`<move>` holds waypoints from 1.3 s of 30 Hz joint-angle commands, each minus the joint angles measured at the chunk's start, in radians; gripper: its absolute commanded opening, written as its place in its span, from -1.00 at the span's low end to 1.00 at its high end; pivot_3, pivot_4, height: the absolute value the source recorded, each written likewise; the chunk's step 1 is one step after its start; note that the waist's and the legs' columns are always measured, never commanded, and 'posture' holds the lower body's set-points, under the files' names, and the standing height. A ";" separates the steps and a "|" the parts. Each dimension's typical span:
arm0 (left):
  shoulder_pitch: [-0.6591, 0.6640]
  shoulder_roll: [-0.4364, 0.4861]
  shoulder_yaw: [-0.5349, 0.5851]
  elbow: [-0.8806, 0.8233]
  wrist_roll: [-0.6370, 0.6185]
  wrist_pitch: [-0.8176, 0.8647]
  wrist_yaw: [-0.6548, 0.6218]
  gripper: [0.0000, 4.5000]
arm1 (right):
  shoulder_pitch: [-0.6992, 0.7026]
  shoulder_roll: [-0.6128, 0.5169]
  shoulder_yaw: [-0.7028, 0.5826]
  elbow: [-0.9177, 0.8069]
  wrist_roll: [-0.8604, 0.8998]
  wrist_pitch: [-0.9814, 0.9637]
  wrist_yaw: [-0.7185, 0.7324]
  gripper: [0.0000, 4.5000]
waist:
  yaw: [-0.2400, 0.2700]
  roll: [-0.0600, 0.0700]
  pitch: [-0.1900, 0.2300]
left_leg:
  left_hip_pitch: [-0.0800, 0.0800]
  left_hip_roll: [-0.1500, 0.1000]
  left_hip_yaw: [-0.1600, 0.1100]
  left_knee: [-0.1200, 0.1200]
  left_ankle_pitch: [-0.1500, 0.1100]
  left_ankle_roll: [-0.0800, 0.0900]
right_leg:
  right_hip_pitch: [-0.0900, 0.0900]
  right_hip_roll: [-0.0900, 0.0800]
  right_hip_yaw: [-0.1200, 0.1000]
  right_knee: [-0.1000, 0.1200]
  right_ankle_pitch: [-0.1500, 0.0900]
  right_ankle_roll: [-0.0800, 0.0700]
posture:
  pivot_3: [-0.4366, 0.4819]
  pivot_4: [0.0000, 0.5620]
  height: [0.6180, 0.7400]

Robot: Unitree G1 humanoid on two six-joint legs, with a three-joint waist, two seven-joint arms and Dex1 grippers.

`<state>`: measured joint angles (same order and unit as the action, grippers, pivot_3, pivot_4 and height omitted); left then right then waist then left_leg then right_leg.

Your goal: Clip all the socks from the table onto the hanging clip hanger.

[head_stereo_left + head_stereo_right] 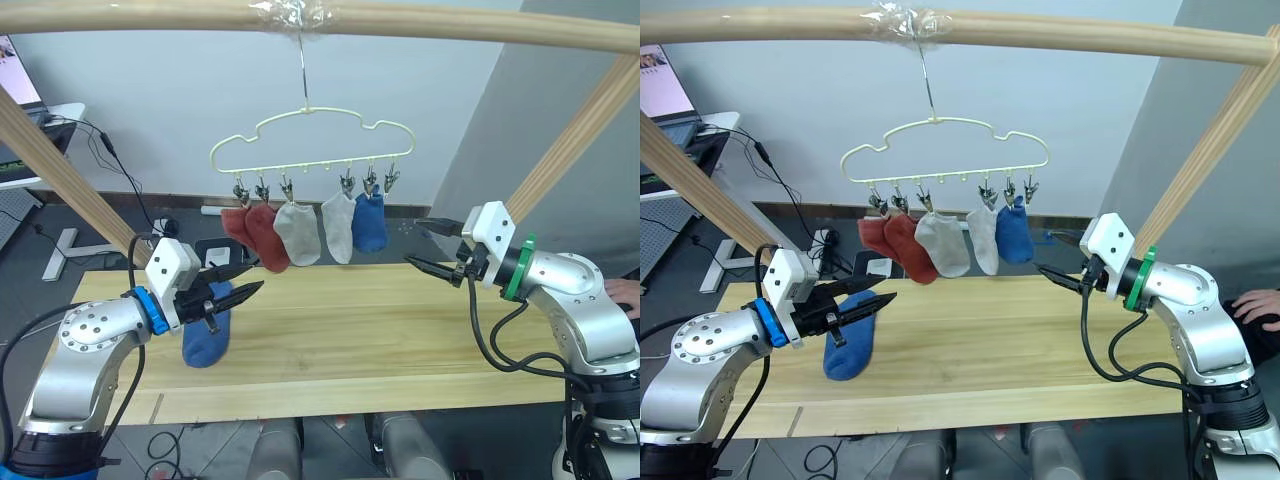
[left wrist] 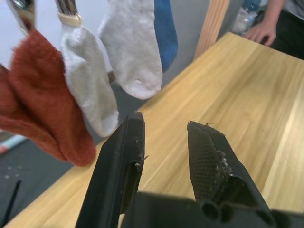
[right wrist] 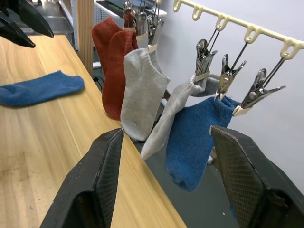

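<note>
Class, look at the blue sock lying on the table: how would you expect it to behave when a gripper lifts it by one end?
The blue sock on the table lies flat and limp, so it would probably droop, as the hanging socks do. It looks thin and light. Its knit fabric probably grips rather than slides on the wooden table.

Silver arms, blue and green wrist rings

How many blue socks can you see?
2. One blue sock hangs clipped on the clip hanger, at its right end. The other blue sock lies on the table, below the left gripper.
</note>
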<state>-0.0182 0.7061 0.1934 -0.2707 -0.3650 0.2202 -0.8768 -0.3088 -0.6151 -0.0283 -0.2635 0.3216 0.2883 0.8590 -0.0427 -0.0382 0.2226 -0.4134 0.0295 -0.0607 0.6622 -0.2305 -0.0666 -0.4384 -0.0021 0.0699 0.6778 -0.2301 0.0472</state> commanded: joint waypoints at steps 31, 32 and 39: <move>0.175 -0.129 -0.031 0.042 0.088 -0.181 0.093 0.98 | 0.274 0.087 0.026 -0.034 -0.072 -0.155 -0.095 1.00 | 0.013 0.002 -0.075 | 0.024 0.002 0.007 -0.002 0.000 0.000 | 0.021 0.001 0.003 -0.003 -0.005 -0.009 | 0.12 -0.71 0.92; 0.174 -0.128 -0.032 0.043 0.088 -0.181 0.093 0.98 | 0.273 0.085 0.025 -0.033 -0.071 -0.155 -0.095 1.00 | 0.013 0.002 -0.075 | 0.024 0.002 0.007 -0.002 -0.001 0.000 | 0.021 0.000 0.004 -0.003 -0.005 -0.009 | 0.11 -0.71 0.92; 0.165 -0.131 -0.042 0.062 0.106 -0.221 0.088 0.98 | 0.268 0.078 0.025 -0.035 -0.072 -0.150 -0.102 1.00 | 0.013 0.002 -0.075 | 0.023 0.002 0.007 -0.003 -0.001 0.000 | 0.020 0.000 0.003 -0.003 -0.006 -0.009 | 0.10 -0.69 0.92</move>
<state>0.1572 0.5667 0.1531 -0.1949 -0.2653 0.0392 -0.7797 -0.0214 -0.5282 0.0063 -0.2670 0.2534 0.1578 0.7606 -0.0292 -0.0357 0.1480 -0.3902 0.0318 -0.0540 0.6590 -0.2312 -0.0664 -0.4187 -0.0016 0.0733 0.6744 -0.2357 0.0378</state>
